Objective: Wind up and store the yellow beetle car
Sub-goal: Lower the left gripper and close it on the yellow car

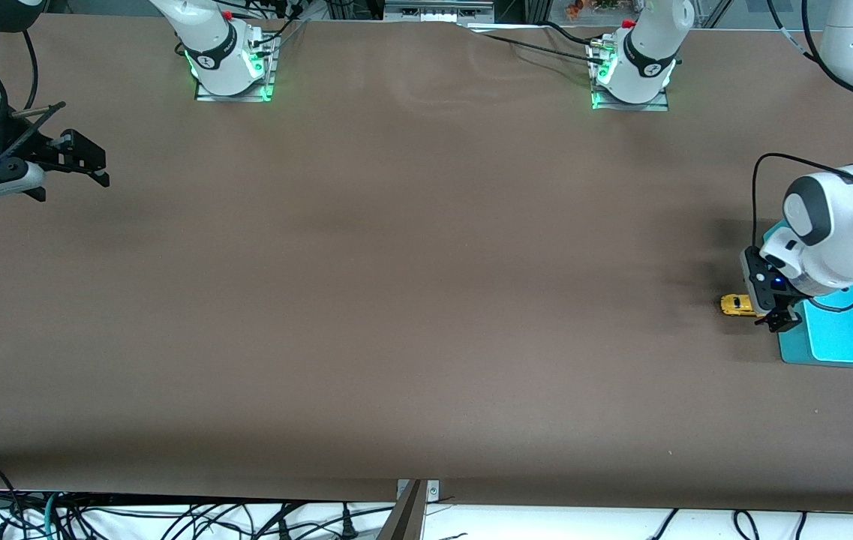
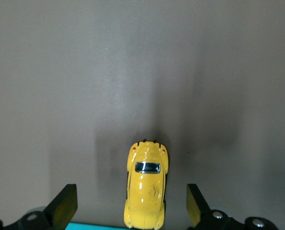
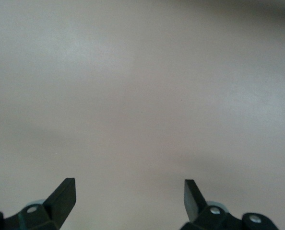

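The yellow beetle car [image 1: 736, 304] stands on the brown table at the left arm's end, right beside the teal tray [image 1: 846, 330]. In the left wrist view the car [image 2: 146, 189] lies lengthwise between the open fingers without touching either. My left gripper [image 1: 777, 319] hangs low over the table at the tray's edge, open, with the car partly under it. My right gripper [image 1: 88, 161] is open at the right arm's end of the table with nothing between its fingers [image 3: 63, 196]; that arm waits.
The teal tray stands at the left arm's end, and its edge [image 2: 97, 226] shows as a thin strip in the left wrist view. Both arm bases [image 1: 231, 67] [image 1: 632, 71] stand along the table's farthest edge. Cables hang below the table edge nearest the front camera.
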Controlling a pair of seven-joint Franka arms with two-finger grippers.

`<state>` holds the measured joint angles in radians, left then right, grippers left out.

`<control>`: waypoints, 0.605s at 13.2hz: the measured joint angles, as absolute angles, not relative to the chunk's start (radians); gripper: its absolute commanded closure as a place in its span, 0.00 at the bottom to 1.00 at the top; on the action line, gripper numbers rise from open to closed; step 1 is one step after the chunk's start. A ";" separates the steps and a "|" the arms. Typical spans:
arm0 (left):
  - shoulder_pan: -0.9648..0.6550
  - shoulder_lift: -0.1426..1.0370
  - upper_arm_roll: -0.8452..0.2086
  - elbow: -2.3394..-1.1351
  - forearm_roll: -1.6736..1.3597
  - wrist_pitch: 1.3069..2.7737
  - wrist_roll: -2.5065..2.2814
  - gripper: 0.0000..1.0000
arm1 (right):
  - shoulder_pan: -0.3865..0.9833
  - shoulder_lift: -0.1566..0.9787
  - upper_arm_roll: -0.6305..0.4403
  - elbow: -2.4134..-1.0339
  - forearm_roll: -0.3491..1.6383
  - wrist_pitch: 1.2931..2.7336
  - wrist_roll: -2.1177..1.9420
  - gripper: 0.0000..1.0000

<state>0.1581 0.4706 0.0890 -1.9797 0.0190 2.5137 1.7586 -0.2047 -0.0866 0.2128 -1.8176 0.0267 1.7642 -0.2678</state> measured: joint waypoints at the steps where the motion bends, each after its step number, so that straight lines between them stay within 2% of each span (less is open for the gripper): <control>1: 0.160 0.474 0.089 -1.989 0.019 2.531 1.775 0.00 | -0.205 -0.087 0.213 -1.816 0.027 1.764 -0.268 0.00; 8: 0.232 0.533 0.090 -1.998 0.019 2.626 1.894 0.00 | -0.205 -0.083 0.212 -1.804 0.027 1.764 -0.268 0.00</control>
<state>0.2316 0.5330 0.0898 -1.9980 0.0190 2.6264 1.8941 -0.2052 -0.0832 0.2123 -1.8038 0.0266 1.7641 -0.2678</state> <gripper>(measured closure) 0.000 0.000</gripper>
